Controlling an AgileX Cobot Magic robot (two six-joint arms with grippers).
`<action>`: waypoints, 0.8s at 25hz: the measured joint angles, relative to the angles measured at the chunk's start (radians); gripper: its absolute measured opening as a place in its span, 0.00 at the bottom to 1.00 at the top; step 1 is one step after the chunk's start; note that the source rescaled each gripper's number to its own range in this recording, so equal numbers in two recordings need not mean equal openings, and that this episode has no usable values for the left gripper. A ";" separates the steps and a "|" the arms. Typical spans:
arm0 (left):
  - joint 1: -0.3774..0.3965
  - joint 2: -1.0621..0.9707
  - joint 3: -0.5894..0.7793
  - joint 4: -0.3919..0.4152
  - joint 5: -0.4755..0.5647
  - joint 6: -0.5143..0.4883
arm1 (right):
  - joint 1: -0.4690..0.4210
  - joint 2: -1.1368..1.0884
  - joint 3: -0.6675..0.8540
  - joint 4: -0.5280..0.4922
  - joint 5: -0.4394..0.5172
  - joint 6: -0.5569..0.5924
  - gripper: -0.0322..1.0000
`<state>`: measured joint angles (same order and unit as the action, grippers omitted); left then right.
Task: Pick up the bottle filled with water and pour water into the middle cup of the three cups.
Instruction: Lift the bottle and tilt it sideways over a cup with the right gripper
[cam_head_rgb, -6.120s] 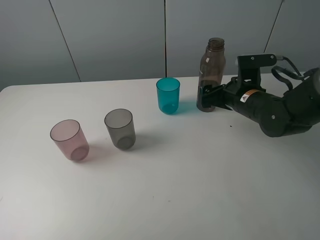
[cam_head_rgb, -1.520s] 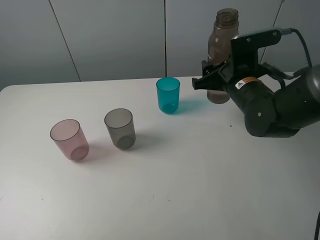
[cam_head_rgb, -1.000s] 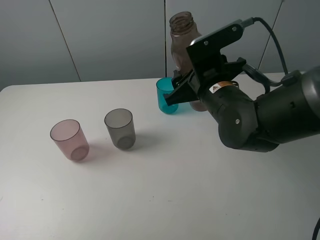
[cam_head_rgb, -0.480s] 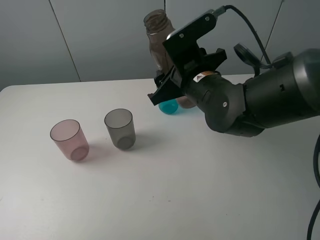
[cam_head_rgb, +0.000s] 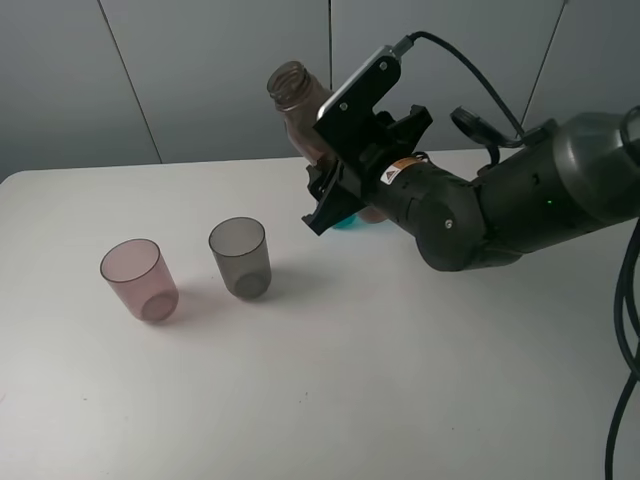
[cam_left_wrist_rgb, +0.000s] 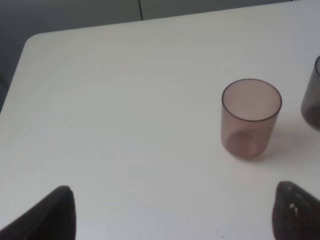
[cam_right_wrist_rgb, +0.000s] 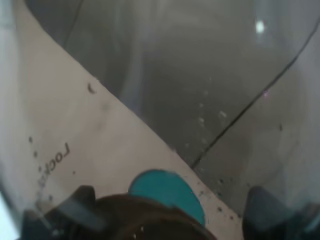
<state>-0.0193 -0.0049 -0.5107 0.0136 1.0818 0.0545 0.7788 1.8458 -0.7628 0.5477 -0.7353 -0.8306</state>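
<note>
My right gripper (cam_head_rgb: 322, 200) is shut on the smoky grey-brown bottle (cam_head_rgb: 300, 115) and holds it in the air, tilted with its open neck to the left, above and to the right of the grey middle cup (cam_head_rgb: 240, 257). The pink cup (cam_head_rgb: 139, 279) stands left of the grey cup. The teal cup (cam_head_rgb: 346, 222) is mostly hidden behind the gripper. In the right wrist view the bottle (cam_right_wrist_rgb: 175, 100) fills the frame, with the teal cup (cam_right_wrist_rgb: 162, 189) seen through it. In the left wrist view my left gripper (cam_left_wrist_rgb: 175, 212) is open over the table near the pink cup (cam_left_wrist_rgb: 250, 117); the grey cup (cam_left_wrist_rgb: 312, 100) shows at the frame's edge.
The cups stand on a white table (cam_head_rgb: 400, 380) with a grey panelled wall behind. My right arm's dark bulk (cam_head_rgb: 500, 205) and its cable hang over the table's right half.
My right gripper has lifted the bottle off the table beside the teal cup, carried it left past that cup and tilted its neck toward the grey cup. The cups have not moved.
</note>
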 joint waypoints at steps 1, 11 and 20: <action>0.000 0.000 0.000 0.000 0.000 0.000 | 0.000 0.000 0.000 0.033 0.000 -0.009 0.03; 0.000 0.000 0.000 0.000 0.000 0.000 | -0.002 0.000 0.000 0.034 0.009 -0.052 0.03; 0.000 0.000 0.000 0.000 0.000 0.002 | -0.002 0.000 -0.040 0.196 0.004 -0.194 0.03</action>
<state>-0.0193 -0.0049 -0.5107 0.0136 1.0818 0.0564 0.7767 1.8458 -0.8032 0.7440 -0.7312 -1.0244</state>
